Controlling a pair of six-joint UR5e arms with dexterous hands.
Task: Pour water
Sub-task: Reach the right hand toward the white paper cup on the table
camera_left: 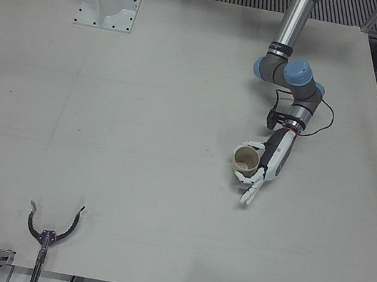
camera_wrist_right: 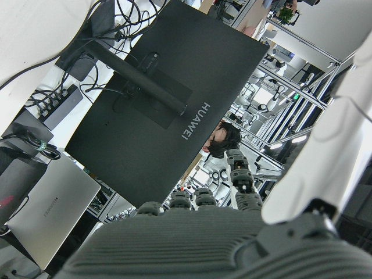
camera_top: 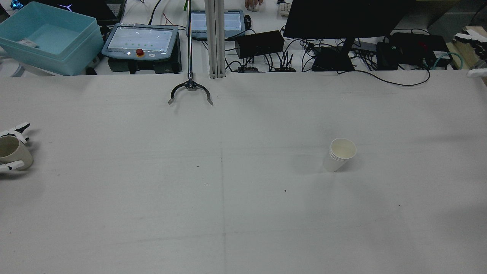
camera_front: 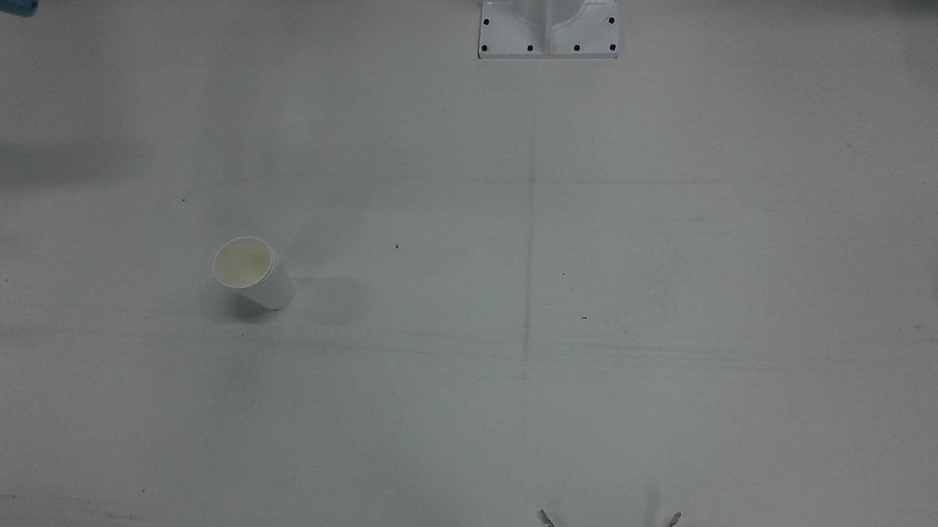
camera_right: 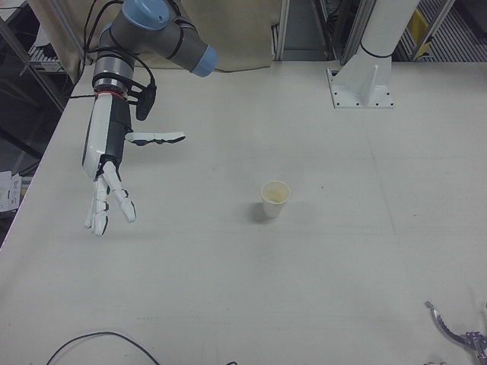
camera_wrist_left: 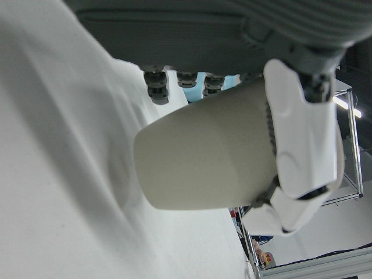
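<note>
A beige mug (camera_left: pixel 245 160) stands well in from the table's edge on my left arm's side; it also shows in the rear view (camera_top: pixel 13 152) and large in the left hand view (camera_wrist_left: pixel 209 157). My left hand (camera_left: pixel 265 170) is beside it, palm against the mug. Its fingers (camera_left: pixel 248 193) stretch out straight past the mug and its thumb (camera_wrist_left: pixel 302 139) lies on the mug's side. A white paper cup (camera_front: pixel 253 273) stands upright and alone on my right arm's half, also seen in the rear view (camera_top: pixel 339 154) and the right-front view (camera_right: pixel 275 198). My right hand (camera_right: pixel 106 179) hangs open above the table's edge, far from the cup.
An arm pedestal (camera_front: pixel 548 10) stands at the table's back. A metal claw on a rod (camera_top: pixel 190 93) rests at the operators' edge. A teal bin (camera_top: pixel 49 36), control tablets and a monitor (camera_top: pixel 346 19) sit beyond that edge. A black cable (camera_right: pixel 99 338) lies near the front corner.
</note>
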